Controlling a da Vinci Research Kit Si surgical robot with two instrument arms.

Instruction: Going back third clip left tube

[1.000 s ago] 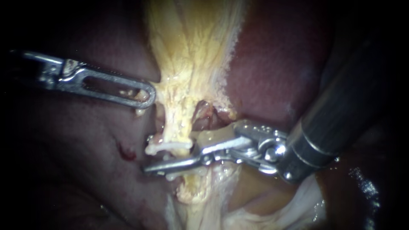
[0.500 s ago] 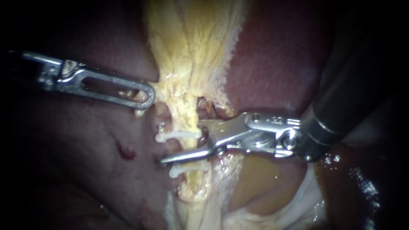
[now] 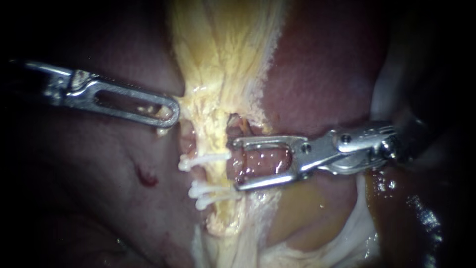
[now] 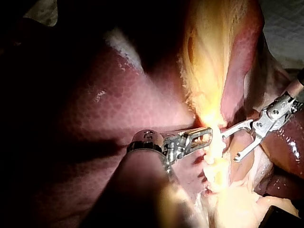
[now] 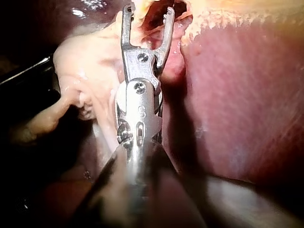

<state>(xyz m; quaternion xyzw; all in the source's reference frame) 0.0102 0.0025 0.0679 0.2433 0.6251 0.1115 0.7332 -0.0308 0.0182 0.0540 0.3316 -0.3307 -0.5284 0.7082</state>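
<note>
Left instrument (image 3: pixel 168 111): comes in from the left, jaws closed down on the edge of the yellow tissue (image 3: pixel 223 64) that fans over the tubes. Bits of that tissue show through the jaw window. Left wrist view agrees: jaws together, tip in the bright strand. Right instrument (image 3: pixel 235 165): comes in from the right, jaws spread wide with a clear gap, holding nothing. Pink tissue (image 3: pixel 260 164) shows through the gap behind them, and neither jaw pinches it. Right wrist view confirms it: both tips apart, red tissue visible between them. Left tube (image 3: pixel 218 174): runs top to bottom under the yellow tissue, just left of the right instrument's jaw tips in the endoscope view. Three white clips sit across it: upper clip (image 3: pixel 204 160) on its own, then middle clip (image 3: pixel 210 188) and lowest clip (image 3: pixel 215 199) stacked tight, nearly touching each other. A short stretch of tube shows between the upper clip and the lower pair. The upper jaw tip sits just beside the right end of the upper clip, the lower jaw tip just beside the right end of the middle clip. Cannot tell if either makes contact. Both jaws are off to the side of the tube, not around it. Liver (image 3: pixel 322 74): dark red on both sides of the tube, with a small red mark (image 3: pixel 146 177) left of the clips, below the left instrument's jaws.
</note>
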